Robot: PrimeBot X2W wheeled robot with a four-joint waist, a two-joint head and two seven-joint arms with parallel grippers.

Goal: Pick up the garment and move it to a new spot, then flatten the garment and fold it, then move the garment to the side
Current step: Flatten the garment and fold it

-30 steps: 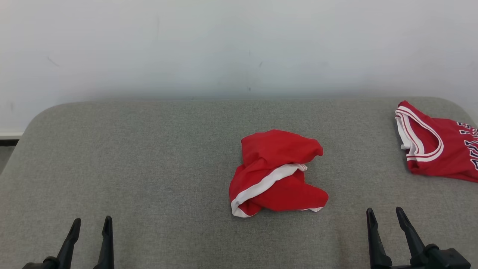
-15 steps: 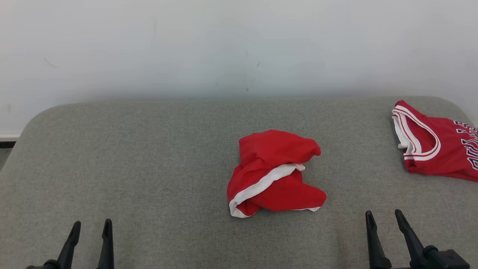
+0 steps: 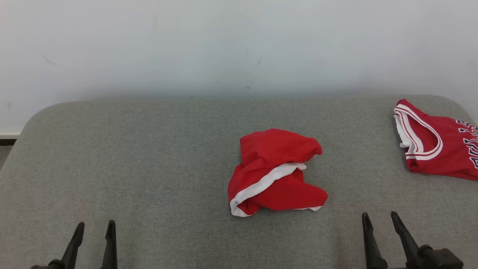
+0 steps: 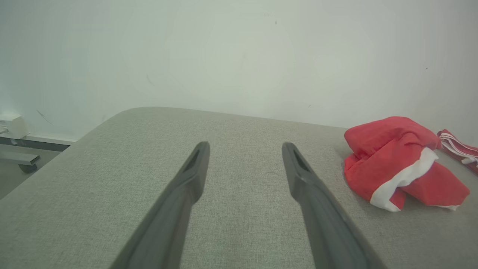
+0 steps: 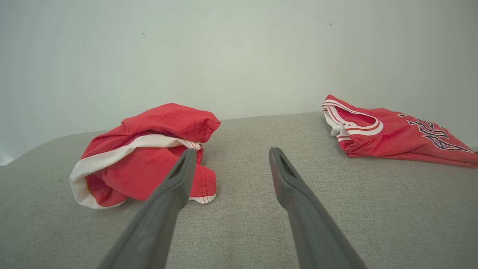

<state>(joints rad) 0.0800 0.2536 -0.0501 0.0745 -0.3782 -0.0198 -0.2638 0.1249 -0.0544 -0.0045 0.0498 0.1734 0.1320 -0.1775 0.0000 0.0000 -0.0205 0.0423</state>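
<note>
Grey surface [image 3: 149,157]; red garment [image 3: 278,149] bunched, white band [image 3: 263,184] diagonal near-left to far-right; left end effector [image 3: 95,223], right end effector [image 3: 379,214] spread, empty.

Bright, even light; soft shadows; sharp focus.

Garment [image 3: 276,175]: bright red, with a white band along one edge. Jersey [image 3: 437,149]: red, red-and-white striped trim, dark lettering edged in white. Cushion [image 3: 149,168]: speckled grey weave. Wall [image 3: 224,45]: pale grey-white, a few dark specks. Left gripper [image 3: 95,225] and right gripper [image 3: 378,215]: black fingers.
</note>
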